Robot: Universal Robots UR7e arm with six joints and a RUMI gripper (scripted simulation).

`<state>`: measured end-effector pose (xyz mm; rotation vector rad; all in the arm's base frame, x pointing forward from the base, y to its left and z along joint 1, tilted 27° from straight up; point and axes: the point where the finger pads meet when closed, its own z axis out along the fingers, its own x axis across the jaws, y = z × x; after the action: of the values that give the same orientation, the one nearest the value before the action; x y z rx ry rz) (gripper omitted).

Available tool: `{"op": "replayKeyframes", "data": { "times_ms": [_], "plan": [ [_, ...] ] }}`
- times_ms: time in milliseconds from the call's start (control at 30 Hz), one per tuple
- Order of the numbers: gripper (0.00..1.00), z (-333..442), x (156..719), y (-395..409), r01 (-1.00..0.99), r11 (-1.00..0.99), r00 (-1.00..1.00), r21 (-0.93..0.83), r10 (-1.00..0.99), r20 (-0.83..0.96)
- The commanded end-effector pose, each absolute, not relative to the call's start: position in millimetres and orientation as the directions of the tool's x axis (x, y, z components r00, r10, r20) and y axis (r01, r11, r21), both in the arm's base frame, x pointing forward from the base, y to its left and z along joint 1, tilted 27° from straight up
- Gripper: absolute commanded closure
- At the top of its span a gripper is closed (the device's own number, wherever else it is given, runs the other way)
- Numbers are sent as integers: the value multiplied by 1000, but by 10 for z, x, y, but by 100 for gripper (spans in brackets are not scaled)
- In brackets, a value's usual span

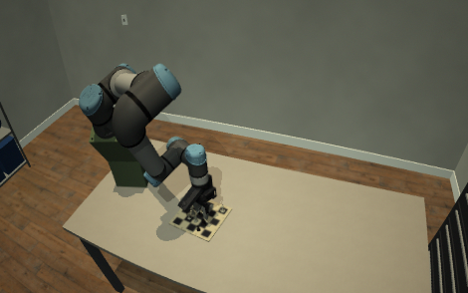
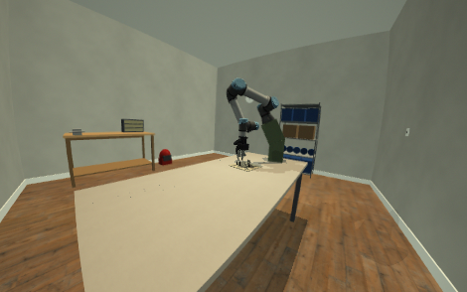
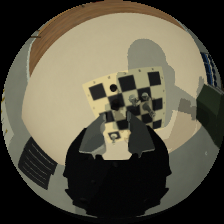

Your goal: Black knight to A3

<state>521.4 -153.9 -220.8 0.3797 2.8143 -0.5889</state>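
Observation:
A small chessboard (image 1: pixel 214 233) (image 3: pixel 96 86) (image 2: pixel 249 168) lies on the table near the arm's base. A dark piece that I take for the black knight (image 3: pixel 117 104) stands on the board, just past my fingertips in the wrist view. My gripper (image 3: pixel 116 112) (image 1: pixel 199 211) (image 2: pixel 240 159) points down low over the board, its two fingers a narrow gap apart, and nothing shows clamped between them. Two pale pieces (image 3: pixel 133 100) (image 3: pixel 146 105) stand right of the knight, and another dark piece (image 3: pixel 114 88) stands farther up the board. The square labels are too small to read.
The tan table (image 1: pixel 309 234) (image 2: pixel 189 209) stretches far to the right of the board. The arm's green pedestal (image 1: pixel 121 161) (image 2: pixel 274 144) stands at the table's back left. A shelf rack (image 2: pixel 299 130), a wooden bench (image 2: pixel 109 135) and a red object (image 2: pixel 165 157) stand by the walls.

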Motion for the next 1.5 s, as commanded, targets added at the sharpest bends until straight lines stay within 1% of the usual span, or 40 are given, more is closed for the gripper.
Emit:
{"op": "replayKeyframes", "data": {
  "times_ms": [0, 700, 1467],
  "plan": [
    [77, -2203, 5219, -1537, 299, 885, -937, -357, 201, -285],
    [77, -2220, 5222, -1545, 299, 885, -937, -357, 201, -285],
    [77, -2504, 5280, -1680, 299, 885, -937, -357, 201, -285]
  ]
}}
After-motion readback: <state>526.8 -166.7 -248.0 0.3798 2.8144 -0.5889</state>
